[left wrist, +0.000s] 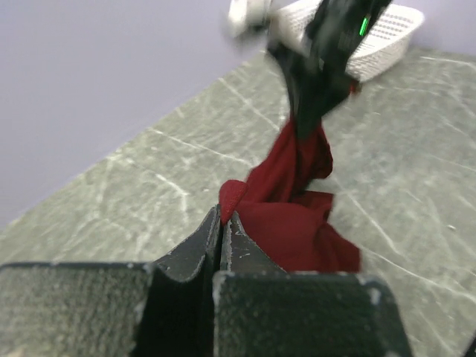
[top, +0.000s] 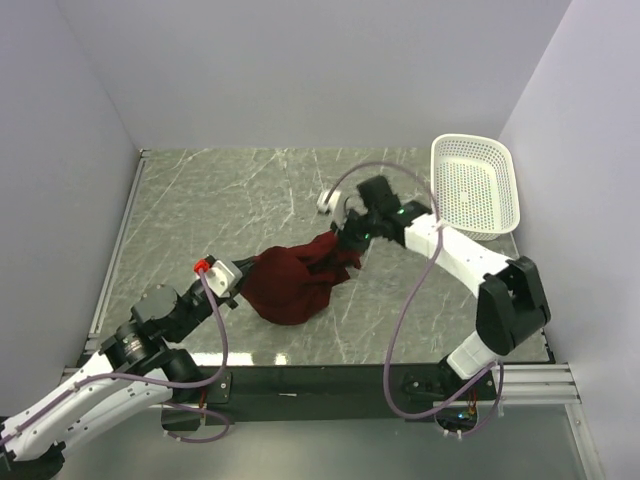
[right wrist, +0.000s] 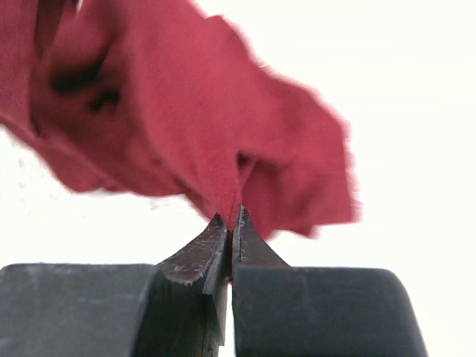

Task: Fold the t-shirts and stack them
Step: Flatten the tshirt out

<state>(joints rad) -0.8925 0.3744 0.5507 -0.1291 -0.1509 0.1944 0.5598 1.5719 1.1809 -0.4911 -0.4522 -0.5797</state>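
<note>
Grey marbled surface (top: pixel 250 190), pale walls on three sides. I note things from the bottom of the top view upward.

- Left gripper (top: pixel 238 282): lower left of centre. Its jaws are pinched together at the left edge of the t-shirt (top: pixel 295 285). In its wrist view a red lobe of cloth sits right at the tips, so I read this as a grip. The pinch is thin and partly hidden by the fingers.
- T-shirt: maroon, at mid-frame, a rumpled bundle slung between the two grippers. Its bulk sags toward the surface.
- Right gripper (top: pixel 345 238): at the shirt's upper right end. It is clamped on a fold of cloth, which its wrist view shows plainly.
- White basket (top: pixel 475 185): upper right, flat on the table near the wall, well apart from the shirt.

Progress (my judgement): early. No fold is made, the shirt is not spread flat, and nothing is stacked. Spreading, folding and placing all remain. I see only one shirt.

Hard to make out:
- I cannot pick out the sleeves, collar or tag.
- I cannot tell which part of the garment either gripper has.
- The right wrist background is blown out white.
- The far arm is blurred in the left wrist view.
</note>
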